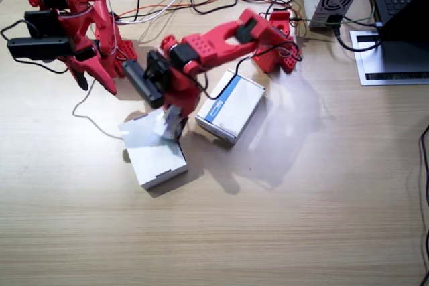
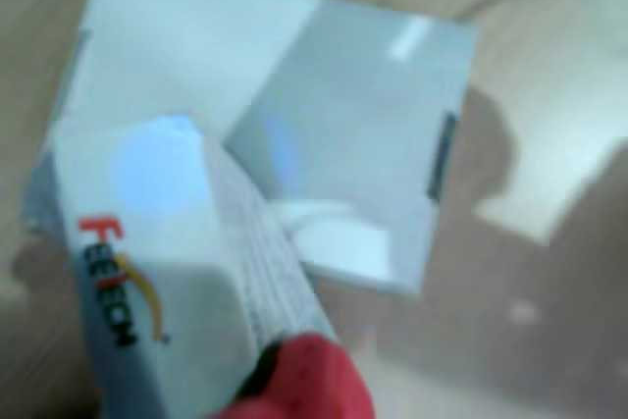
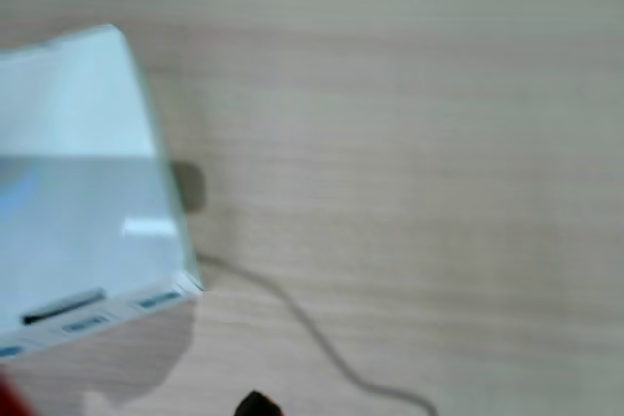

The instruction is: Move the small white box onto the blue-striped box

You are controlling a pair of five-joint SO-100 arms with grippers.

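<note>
Over the large plain white flat box (image 1: 157, 155) my left arm (image 1: 221, 41) reached down, its gripper (image 1: 171, 122) clamped on the small white box (image 2: 167, 272), a tiny smooth carton with a fine-ribbed side and a red, yellow and black logo. A red fingertip (image 2: 309, 380) pressed its lower edge. That carton hung just above the glossy flat box, whose top showed soft glare. Just beside it, apart, lay the blue-striped box (image 1: 231, 104), flat and rectangular, one broad blue band along its white lid. My right arm (image 1: 74, 25) stood folded back on the pale wood-grain table (image 1: 301, 219); whether its gripper (image 1: 84, 80) was apart or together I could not tell.
</note>
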